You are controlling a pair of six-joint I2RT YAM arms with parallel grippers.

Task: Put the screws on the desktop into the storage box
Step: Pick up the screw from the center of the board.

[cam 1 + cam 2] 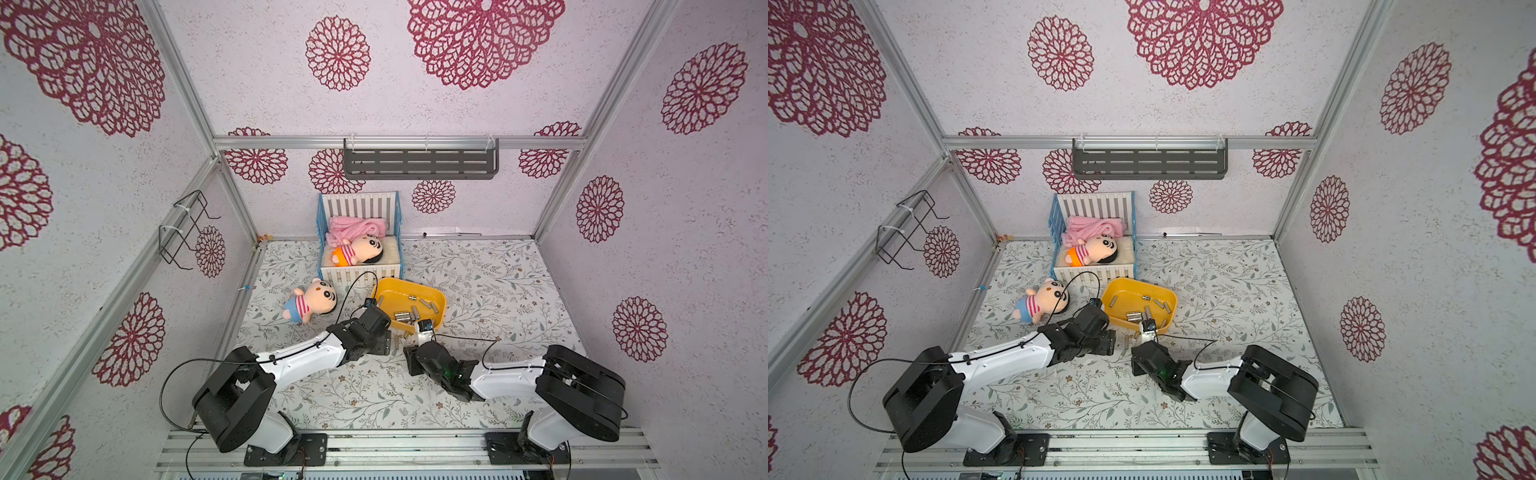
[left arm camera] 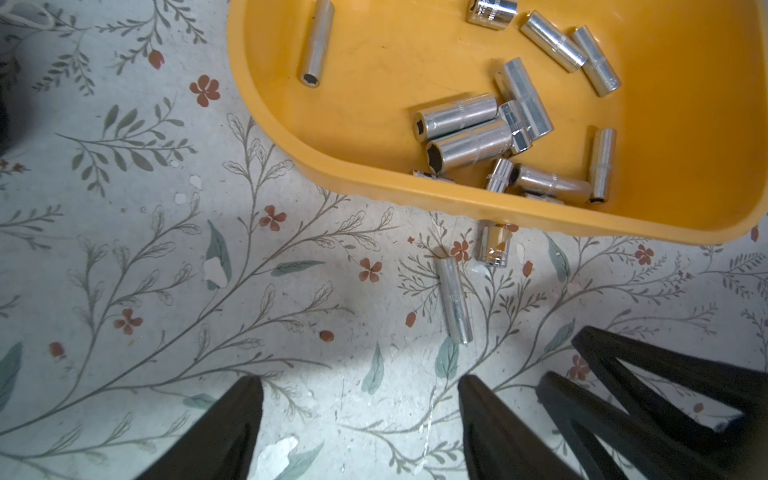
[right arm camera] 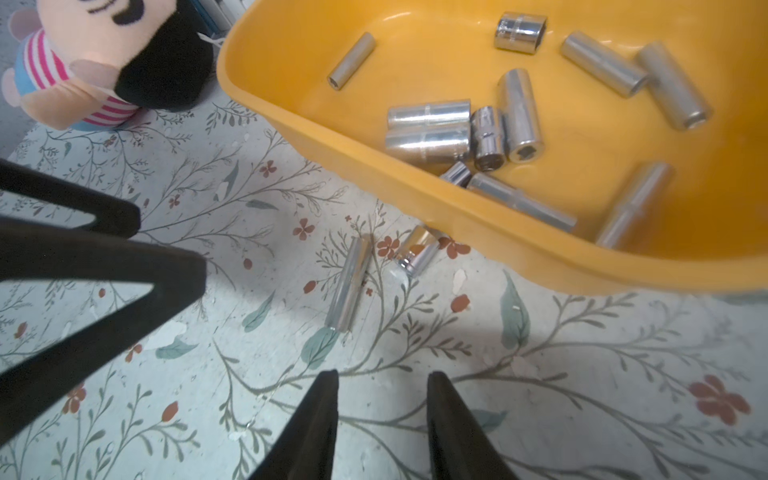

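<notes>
Left gripper [image 2: 360,379]: jaws standing wide apart, gripping nothing, hovering over the desktop [image 2: 166,270].
Right gripper [image 3: 383,373]: jaws parted more narrowly, likewise holding nothing.
Slim screw [image 2: 455,299]: lying on the desktop just ahead of both grippers' fingertips.
Stubby screw [image 2: 494,245]: lying just beyond it, tucked at the foot of the storage box [image 2: 332,183] wall.
Remaining screws [image 2: 469,137]: about eleven, lying inside the storage box, farther ahead of the grippers.

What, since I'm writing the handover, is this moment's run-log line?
left tool: open, empty | right tool: open, empty | storage box: many screws inside | desktop: long screw, short screw lying beside box
</notes>
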